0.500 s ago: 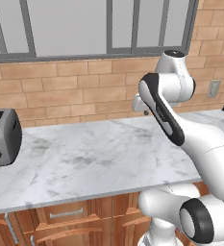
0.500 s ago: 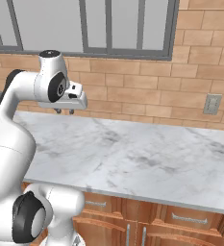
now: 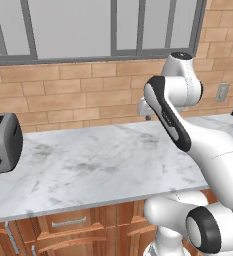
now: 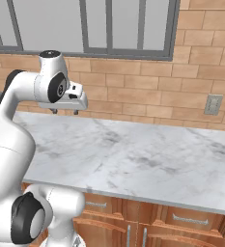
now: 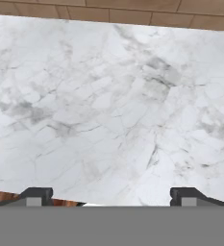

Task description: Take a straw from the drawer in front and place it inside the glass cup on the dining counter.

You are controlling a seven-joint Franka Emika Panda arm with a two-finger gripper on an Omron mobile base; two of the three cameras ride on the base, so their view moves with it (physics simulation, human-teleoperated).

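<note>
I have the tool [image 4: 64, 112] raised above the marble counter [image 4: 143, 164], near the brick wall, its two dark fingertips [image 5: 35, 194] spread wide with nothing between them. In the hand view they sit at 7 and 5 o'clock, looking straight down on bare veined marble. From the left base view the tool [image 3: 144, 113] hangs at about 2 o'clock of the picture's middle, and a grey toaster [image 3: 3, 142] stands at 9 o'clock on the counter [image 3: 88, 170]. The drawer [image 3: 68, 222] with its silver bar handle is shut, under the counter edge at 7 o'clock. I cannot see the straw.
</note>
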